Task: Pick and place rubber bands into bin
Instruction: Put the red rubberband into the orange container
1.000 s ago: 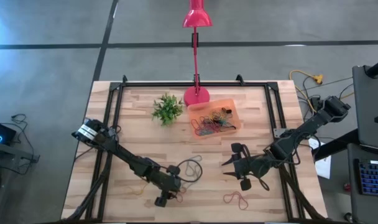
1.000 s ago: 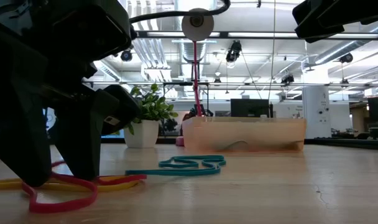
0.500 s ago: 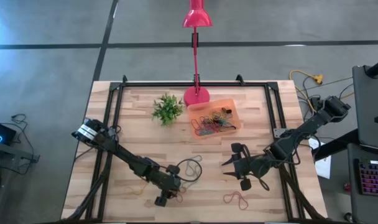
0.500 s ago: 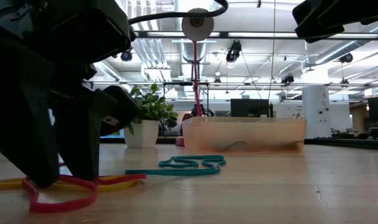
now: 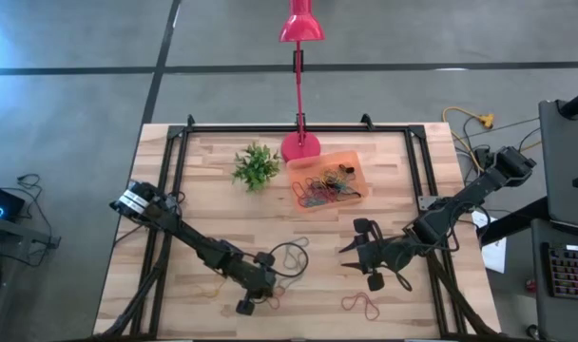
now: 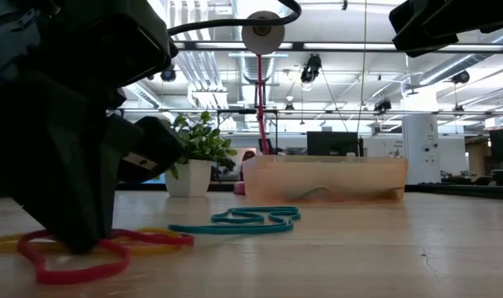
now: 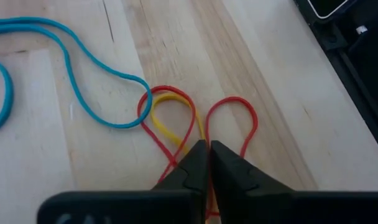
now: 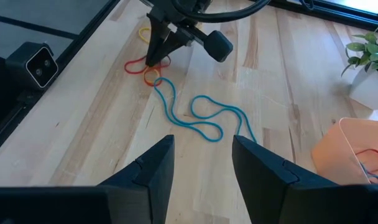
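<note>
Red rubber band (image 7: 239, 118), thin floppy loop folded into two lobes on the wooden table (image 5: 194, 180), pinched by the left gripper (image 7: 207, 152) with fingertips pressed together on it, lower middle of the left wrist frame. A yellow band (image 7: 170, 115) lies inside the red lobe, touching it. A long teal band (image 7: 71, 56), wavy and doubled, runs off toward the upper left there, its end overlapping the red loop. In the high view the left gripper (image 5: 256, 296) sits lower centre-left of the frame, teal band just above it.

Orange translucent bin (image 5: 354, 163), upper centre of the high frame, holds a tangled heap of mixed-colour bands (image 5: 322, 188): red, orange, green, dark. It sits just beside the pink lamp base (image 5: 299, 147); the green plant (image 5: 255, 166) is to its left.

Another red band (image 5: 362, 304) lies alone at lower centre-right, below the right gripper (image 5: 357, 249), which hangs with fingers partly open, holding nothing.
</note>
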Robot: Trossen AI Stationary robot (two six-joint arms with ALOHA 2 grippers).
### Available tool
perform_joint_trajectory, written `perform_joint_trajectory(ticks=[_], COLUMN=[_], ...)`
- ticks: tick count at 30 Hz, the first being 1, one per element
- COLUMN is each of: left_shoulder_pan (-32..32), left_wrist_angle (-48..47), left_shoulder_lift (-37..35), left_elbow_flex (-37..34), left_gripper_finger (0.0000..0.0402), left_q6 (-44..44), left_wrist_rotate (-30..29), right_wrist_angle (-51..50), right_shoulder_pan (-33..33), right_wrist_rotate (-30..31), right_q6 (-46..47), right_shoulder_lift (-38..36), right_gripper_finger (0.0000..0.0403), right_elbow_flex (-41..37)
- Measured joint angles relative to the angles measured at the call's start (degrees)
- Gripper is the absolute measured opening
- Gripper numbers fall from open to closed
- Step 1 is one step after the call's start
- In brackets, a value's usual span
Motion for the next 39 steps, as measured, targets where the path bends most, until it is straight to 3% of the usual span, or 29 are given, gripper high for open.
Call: perform_joint_trajectory(ticks=[39], left_shoulder_pan=[-0.02], left_wrist_angle=[0.78], left_shoulder_lift=[-0.74], left_elbow_flex=[0.01], left_gripper_finger=[0.0000], left_q6=[-1.56], left_wrist_rotate=[0.96], right_wrist_angle=[-0.02], right_shoulder_pan=[0.00], right_wrist_rotate=[-0.07], right_q6=[1.53], right_shoulder_lift=[0.00], right_gripper_finger=[0.0148], right_elbow_flex=[-0.09])
